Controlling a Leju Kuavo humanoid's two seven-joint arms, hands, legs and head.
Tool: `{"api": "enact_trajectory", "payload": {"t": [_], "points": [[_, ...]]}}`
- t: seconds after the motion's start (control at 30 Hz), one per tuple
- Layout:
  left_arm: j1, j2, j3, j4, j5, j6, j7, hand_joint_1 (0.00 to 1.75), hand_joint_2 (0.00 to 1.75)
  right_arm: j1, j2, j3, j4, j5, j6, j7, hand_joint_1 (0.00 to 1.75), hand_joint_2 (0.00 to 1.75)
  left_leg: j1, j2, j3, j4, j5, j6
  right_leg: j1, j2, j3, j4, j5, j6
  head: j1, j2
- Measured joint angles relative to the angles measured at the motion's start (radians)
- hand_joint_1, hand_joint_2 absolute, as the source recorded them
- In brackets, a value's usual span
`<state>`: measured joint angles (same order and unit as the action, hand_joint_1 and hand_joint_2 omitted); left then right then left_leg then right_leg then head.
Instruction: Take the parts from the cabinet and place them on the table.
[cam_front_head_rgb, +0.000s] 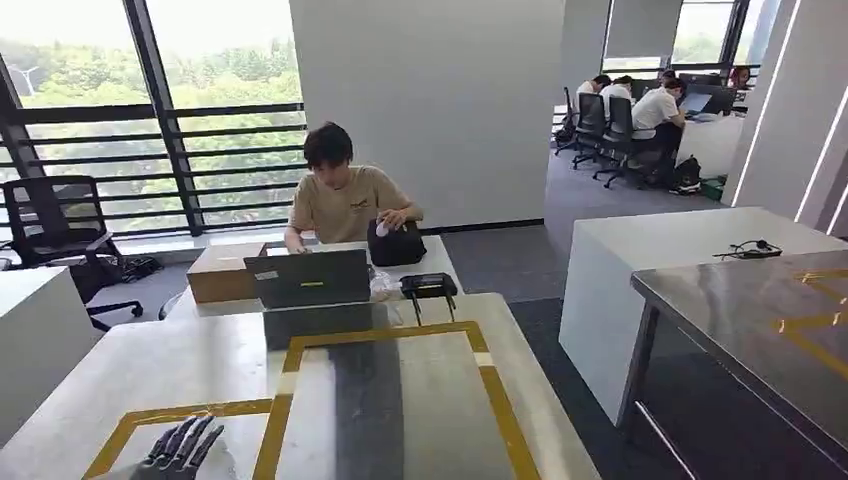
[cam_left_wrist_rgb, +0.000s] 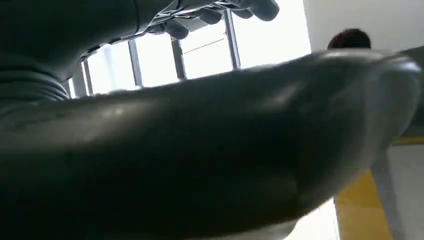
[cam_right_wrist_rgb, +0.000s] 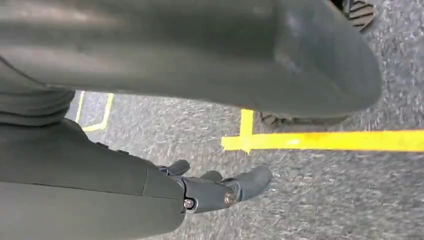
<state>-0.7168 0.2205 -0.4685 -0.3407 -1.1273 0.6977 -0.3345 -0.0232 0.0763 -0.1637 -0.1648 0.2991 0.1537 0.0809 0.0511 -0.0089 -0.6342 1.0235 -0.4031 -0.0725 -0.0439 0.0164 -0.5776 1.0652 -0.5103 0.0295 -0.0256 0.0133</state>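
Note:
A white table (cam_front_head_rgb: 200, 360) marked with yellow tape frames (cam_front_head_rgb: 497, 395) stands right in front of me. My left hand (cam_front_head_rgb: 180, 447) lies low over its near left corner, inside a tape frame, fingers stretched out and apart, with nothing in it. The left wrist view has the thick thumb (cam_left_wrist_rgb: 225, 150) across it and the fingers (cam_left_wrist_rgb: 220, 12) spread above, toward the windows. My right hand (cam_right_wrist_rgb: 220, 189) hangs beside my body over the grey carpet, fingers loosely apart and holding nothing. A yellow floor line (cam_right_wrist_rgb: 325, 141) runs past it.
A person (cam_front_head_rgb: 343, 195) sits at the desk beyond the table, behind a laptop (cam_front_head_rgb: 308, 277), a cardboard box (cam_front_head_rgb: 224, 271), a black bag (cam_front_head_rgb: 396, 243) and a small black device (cam_front_head_rgb: 428, 286). A steel table (cam_front_head_rgb: 760, 310) and a white counter (cam_front_head_rgb: 680, 250) stand to the right, an office chair (cam_front_head_rgb: 55, 230) to the left.

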Motion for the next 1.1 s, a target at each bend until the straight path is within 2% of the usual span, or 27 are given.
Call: {"api": "enact_trajectory", "payload": {"t": [0.03, 0.07, 0.1, 0.17, 0.2, 0.23, 0.27, 0.3, 0.37, 0.4, 0.43, 0.47, 0.53, 0.57, 0.6, 0.67, 0.7, 0.73, 0.77, 0.8, 0.87, 0.9, 0.93, 0.97, 1.0, 1.07, 1.1], "points": [[0.002, 0.001, 0.000, -0.006, 0.000, 0.001, 0.002, 0.00, 0.00, 0.001, 0.000, -0.002, 0.000, -0.002, 0.000, 0.002, 0.00, 0.00, 0.006, 0.000, -0.003, -0.003, 0.005, -0.008, 0.001, -0.001, -0.008, -0.003, 0.007, -0.014, -0.001, 0.000], [0.004, 0.002, 0.000, -0.017, -0.002, 0.002, 0.002, 0.00, 0.00, 0.001, 0.000, -0.005, 0.000, -0.003, 0.000, 0.003, 0.00, 0.00, 0.008, 0.005, -0.016, 0.009, -0.014, -0.007, 0.002, -0.005, -0.014, -0.004, 0.016, -0.027, 0.000, 0.000], [0.007, 0.003, 0.001, -0.031, -0.006, 0.002, 0.002, 0.00, 0.00, 0.001, 0.000, -0.007, 0.000, -0.003, 0.000, 0.003, 0.00, 0.00, 0.005, 0.009, -0.032, 0.051, -0.060, -0.001, 0.006, -0.005, -0.022, -0.006, 0.023, -0.038, -0.001, 0.000], [0.010, 0.005, 0.013, -0.069, -0.028, 0.002, 0.002, 0.00, 0.00, 0.002, 0.000, -0.013, 0.000, -0.003, 0.000, 0.002, 0.00, 0.00, -0.006, 0.009, -0.084, 0.210, -0.166, 0.005, 0.017, -0.008, -0.042, -0.007, 0.040, -0.050, 0.000, 0.000], [0.014, 0.005, 0.021, -0.082, -0.040, 0.002, 0.002, 0.00, 0.00, 0.002, 0.000, -0.014, 0.000, -0.003, 0.000, 0.001, 0.00, 0.00, -0.011, 0.009, -0.102, 0.280, -0.199, 0.009, 0.023, -0.009, -0.052, -0.006, 0.048, -0.055, 0.000, 0.000], [0.024, 0.006, 0.030, -0.098, -0.058, 0.002, 0.003, 0.00, 0.00, 0.003, 0.000, -0.014, 0.000, -0.003, 0.000, 0.000, 0.00, 0.00, -0.018, 0.009, -0.104, 0.319, -0.210, 0.016, 0.030, -0.009, -0.061, -0.006, 0.055, -0.058, 0.000, 0.000], [0.037, 0.008, 0.038, -0.117, -0.075, 0.002, 0.004, 0.00, 0.00, 0.003, 0.000, -0.015, 0.000, -0.003, 0.000, -0.001, 0.00, 0.00, -0.024, 0.009, -0.085, 0.312, -0.199, 0.025, 0.037, -0.009, -0.071, -0.006, 0.063, -0.061, 0.000, 0.000], [0.048, 0.008, 0.047, -0.137, -0.089, 0.003, 0.006, 0.00, 0.00, 0.004, 0.000, -0.015, 0.000, -0.002, 0.000, -0.001, 0.00, 0.00, -0.032, 0.009, -0.048, 0.267, -0.176, 0.039, 0.043, -0.009, -0.080, -0.006, 0.071, -0.063, 0.000, 0.000], [0.058, 0.011, 0.067, -0.174, -0.114, 0.003, 0.008, 0.00, 0.00, 0.004, 0.001, -0.016, 0.000, -0.002, -0.001, -0.002, 0.00, 0.00, -0.051, 0.007, 0.072, 0.094, -0.131, 0.074, 0.054, -0.008, -0.097, -0.006, 0.087, -0.065, 0.000, 0.000], [0.058, 0.015, 0.078, -0.190, -0.122, 0.003, 0.008, 0.00, 0.00, 0.004, 0.005, -0.016, 0.000, -0.002, -0.001, -0.002, 0.00, 0.00, -0.060, 0.012, 0.113, 0.021, -0.165, 0.094, 0.054, -0.009, -0.100, -0.006, 0.095, -0.063, 0.000, 0.000], [0.067, 0.014, 0.087, -0.208, -0.130, 0.004, 0.009, 0.00, 0.00, 0.004, 0.006, -0.016, 0.000, -0.002, -0.002, -0.002, 0.00, 0.00, -0.062, 0.018, 0.118, 0.026, -0.140, 0.084, 0.055, -0.010, -0.099, -0.012, 0.103, -0.057, 0.003, 0.000], [0.069, 0.017, 0.098, -0.218, -0.130, 0.005, 0.009, 0.00, 0.00, 0.004, 0.006, -0.016, 0.000, -0.003, -0.002, -0.002, 0.00, 0.00, -0.066, 0.014, 0.108, 0.015, -0.135, 0.083, 0.052, -0.011, -0.098, -0.012, 0.108, -0.051, 0.002, 0.000], [0.074, 0.019, 0.109, -0.229, -0.133, 0.005, 0.010, 0.00, 0.00, 0.005, 0.006, -0.016, 0.000, -0.003, -0.002, -0.001, 0.00, 0.00, -0.073, 0.013, 0.104, 0.014, -0.121, 0.088, 0.046, -0.013, -0.097, -0.020, 0.125, -0.040, 0.002, 0.000], [0.079, 0.018, 0.111, -0.234, -0.136, 0.005, 0.010, 0.00, 0.00, 0.006, 0.006, -0.016, 0.000, -0.003, -0.002, -0.001, 0.00, 0.00, -0.057, 0.018, 0.101, -0.005, -0.103, 0.094, 0.051, -0.013, -0.101, -0.015, 0.126, -0.034, 0.002, 0.000], [0.081, 0.018, 0.113, -0.240, -0.141, 0.005, 0.008, 0.00, 0.00, 0.006, 0.006, -0.016, 0.000, -0.003, -0.002, -0.001, 0.00, 0.00, -0.058, 0.019, 0.100, -0.009, -0.091, 0.096, 0.050, -0.010, -0.109, 0.000, 0.095, -0.026, 0.002, 0.000], [0.086, 0.017, 0.120, -0.254, -0.141, 0.005, 0.009, 0.00, 0.00, 0.004, 0.006, -0.016, 0.000, -0.003, -0.002, -0.001, 0.00, 0.00, -0.055, 0.017, 0.071, -0.008, -0.066, 0.104, 0.044, -0.011, -0.148, 0.117, -0.024, -0.015, 0.003, 0.000], [0.088, 0.017, 0.122, -0.256, -0.141, 0.005, 0.009, 0.00, 0.00, 0.004, 0.006, -0.016, 0.000, -0.003, -0.002, -0.001, 0.00, 0.00, -0.055, 0.018, 0.055, -0.008, -0.054, 0.103, 0.040, -0.012, -0.164, 0.188, -0.071, -0.011, 0.003, 0.000], [0.091, 0.017, 0.124, -0.257, -0.141, 0.005, 0.009, 0.00, 0.00, 0.004, 0.006, -0.016, 0.000, -0.003, -0.002, -0.001, 0.00, 0.00, -0.055, 0.019, 0.040, -0.007, -0.044, 0.102, 0.038, -0.012, -0.169, 0.238, -0.091, -0.007, 0.003, 0.000], [0.095, 0.017, 0.126, -0.257, -0.144, 0.005, 0.008, 0.00, 0.00, 0.004, 0.006, -0.017, 0.000, -0.003, -0.003, 0.000, 0.00, 0.00, -0.054, 0.020, 0.025, -0.005, -0.034, 0.100, 0.036, -0.012, -0.161, 0.258, -0.083, -0.004, 0.003, 0.000], [0.100, 0.016, 0.131, -0.259, -0.153, 0.005, 0.006, 0.00, 0.00, 0.004, 0.006, -0.018, 0.000, -0.003, -0.006, 0.002, 0.00, 0.00, -0.053, 0.021, 0.008, -0.002, -0.022, 0.097, 0.035, -0.012, -0.133, 0.242, -0.054, -0.003, 0.003, 0.000], [0.105, 0.014, 0.140, -0.266, -0.166, 0.005, 0.002, 0.00, 0.00, 0.003, 0.005, -0.022, 0.000, -0.006, -0.011, 0.003, 0.00, 0.00, -0.048, 0.021, -0.022, 0.006, -0.005, 0.090, 0.034, -0.012, -0.039, 0.129, 0.002, -0.002, 0.003, 0.000], [0.105, 0.011, 0.145, -0.270, -0.172, 0.005, 0.003, 0.00, 0.00, 0.001, 0.006, -0.023, 0.000, -0.009, -0.012, 0.002, 0.00, 0.00, -0.047, 0.021, -0.036, 0.013, 0.004, 0.084, 0.033, -0.012, 0.028, 0.034, -0.004, -0.002, 0.003, 0.000], [0.108, 0.011, 0.150, -0.279, -0.177, 0.005, 0.005, 0.00, 0.00, -0.002, 0.006, -0.023, 0.000, -0.010, -0.012, 0.002, 0.00, 0.00, -0.049, 0.021, -0.044, 0.014, 0.013, 0.076, 0.039, -0.011, 0.060, -0.029, -0.049, -0.010, 0.004, 0.000], [0.112, 0.011, 0.157, -0.288, -0.184, 0.005, 0.009, 0.00, 0.00, 0.000, 0.006, -0.024, 0.000, -0.011, -0.013, 0.000, 0.00, 0.00, -0.048, 0.021, -0.040, 0.012, 0.018, 0.069, 0.044, -0.008, 0.052, -0.015, -0.027, -0.029, 0.002, 0.000], [0.116, 0.006, 0.162, -0.295, -0.184, 0.005, 0.013, 0.00, 0.00, 0.001, 0.006, -0.026, 0.000, -0.011, -0.013, 0.001, 0.00, 0.00, -0.048, 0.021, -0.039, 0.014, 0.022, 0.064, 0.043, -0.008, 0.053, -0.027, -0.033, -0.035, 0.002, 0.000], [0.143, 0.005, 0.178, -0.326, -0.196, 0.005, 0.026, 0.00, 0.00, 0.001, 0.006, -0.030, 0.000, -0.011, -0.013, 0.000, 0.00, 0.00, -0.047, 0.020, -0.038, 0.002, 0.041, 0.050, 0.047, -0.008, 0.047, -0.025, -0.019, -0.051, 0.002, 0.000], [0.162, 0.006, 0.186, -0.343, -0.201, 0.005, 0.031, 0.00, 0.00, 0.001, 0.006, -0.031, 0.000, -0.011, -0.013, 0.000, 0.00, 0.00, -0.044, 0.019, -0.042, 0.007, 0.039, 0.046, 0.039, -0.011, 0.036, -0.032, -0.004, -0.061, 0.002, 0.000]]}}
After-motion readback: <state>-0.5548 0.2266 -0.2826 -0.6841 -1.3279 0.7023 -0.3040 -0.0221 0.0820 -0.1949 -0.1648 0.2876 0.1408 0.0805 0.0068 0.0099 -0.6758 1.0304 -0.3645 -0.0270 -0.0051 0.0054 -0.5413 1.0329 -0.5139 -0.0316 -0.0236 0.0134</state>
